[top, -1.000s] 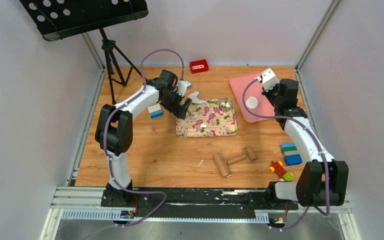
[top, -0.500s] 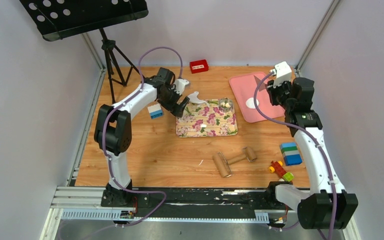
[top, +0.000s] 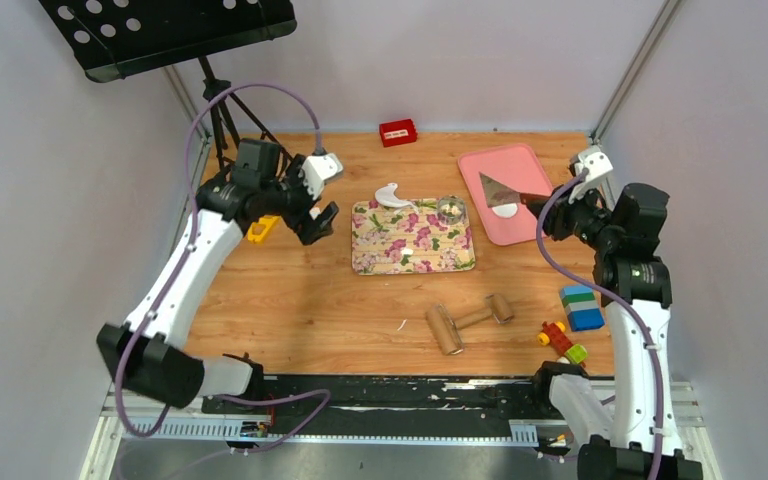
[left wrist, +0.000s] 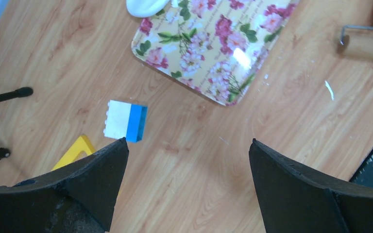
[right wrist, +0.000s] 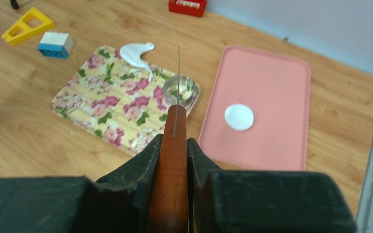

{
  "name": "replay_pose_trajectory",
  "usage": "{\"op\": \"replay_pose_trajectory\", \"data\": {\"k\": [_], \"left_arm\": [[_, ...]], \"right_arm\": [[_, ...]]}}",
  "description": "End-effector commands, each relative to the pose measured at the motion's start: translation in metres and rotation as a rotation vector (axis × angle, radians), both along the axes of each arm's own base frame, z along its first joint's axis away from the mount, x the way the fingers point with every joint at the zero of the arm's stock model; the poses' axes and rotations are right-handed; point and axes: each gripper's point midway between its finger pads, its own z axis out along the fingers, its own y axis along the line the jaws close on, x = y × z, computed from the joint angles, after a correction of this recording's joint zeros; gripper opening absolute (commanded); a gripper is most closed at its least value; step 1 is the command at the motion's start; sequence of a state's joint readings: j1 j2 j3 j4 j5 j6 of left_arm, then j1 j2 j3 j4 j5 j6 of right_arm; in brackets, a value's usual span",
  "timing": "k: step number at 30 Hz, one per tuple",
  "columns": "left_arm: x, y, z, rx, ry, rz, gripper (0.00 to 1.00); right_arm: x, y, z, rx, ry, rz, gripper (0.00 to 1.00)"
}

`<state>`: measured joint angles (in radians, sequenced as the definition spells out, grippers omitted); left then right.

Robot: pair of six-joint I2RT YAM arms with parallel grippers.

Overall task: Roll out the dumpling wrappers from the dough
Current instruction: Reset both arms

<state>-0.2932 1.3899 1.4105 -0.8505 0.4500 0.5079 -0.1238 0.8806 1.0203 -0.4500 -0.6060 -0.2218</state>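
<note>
One round wrapper (top: 505,209) sits on the pink tray (top: 490,160), far right, and the dough scrap (top: 392,194) lies at the far-left corner of the floral tray (top: 430,250). The right gripper (top: 548,205) clamps a wooden-handled scraper (top: 505,188) above the pink tray, while the left gripper (top: 316,218) hangs wide open left of the floral tray.

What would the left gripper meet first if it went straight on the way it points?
Probably bare tabletop: the open left gripper aims down at wood between the white-and-blue block and the floral tray, touching neither. Depth is unclear.
</note>
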Motion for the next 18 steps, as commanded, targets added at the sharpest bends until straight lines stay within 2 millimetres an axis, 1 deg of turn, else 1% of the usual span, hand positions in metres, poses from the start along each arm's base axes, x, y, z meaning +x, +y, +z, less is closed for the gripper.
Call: {"op": "replay_pose_trajectory", "data": {"k": [1,3,5,6,8,10,11,12,14,16,18], "left_arm": [[-0.052,0.022,-0.002,0.060,-0.005,-0.028,1.00],[-0.070,0.035,-0.004,0.093,-0.017,-0.004,1.00],[-0.089,0.046,-0.010,0.119,-0.009,0.010,1.00],[-0.098,0.049,-0.014,0.127,-0.002,0.009,1.00],[-0.113,0.056,-0.023,0.134,-0.006,0.016,1.00],[-0.123,0.059,-0.034,0.135,-0.014,0.014,1.00],[-0.125,0.060,-0.037,0.129,-0.024,0.019,1.00],[-0.125,0.061,-0.039,0.128,-0.044,0.022,1.00],[-0.120,0.065,-0.033,0.109,-0.110,0.080,1.00],[-0.122,0.059,-0.029,0.070,-0.116,0.072,1.00],[-0.127,0.055,-0.026,0.049,-0.118,0.048,1.00]], "right_arm": [[-0.030,0.000,-0.027,0.021,0.213,0.054,0.00],[-0.040,-0.011,-0.048,0.037,0.341,0.038,0.00],[-0.053,-0.018,-0.070,0.056,0.452,0.064,0.01],[-0.058,-0.027,-0.081,0.062,0.503,0.051,0.02],[-0.063,-0.043,-0.101,0.101,0.594,0.037,0.03],[-0.066,-0.057,-0.117,0.155,0.663,0.039,0.06],[-0.065,-0.066,-0.127,0.181,0.702,0.047,0.07],[-0.067,-0.069,-0.133,0.226,0.743,0.061,0.08],[-0.069,-0.074,-0.144,0.284,0.813,0.103,0.11],[-0.068,-0.079,-0.156,0.343,0.870,0.131,0.11],[-0.065,-0.086,-0.165,0.395,0.888,0.131,0.10]]}}
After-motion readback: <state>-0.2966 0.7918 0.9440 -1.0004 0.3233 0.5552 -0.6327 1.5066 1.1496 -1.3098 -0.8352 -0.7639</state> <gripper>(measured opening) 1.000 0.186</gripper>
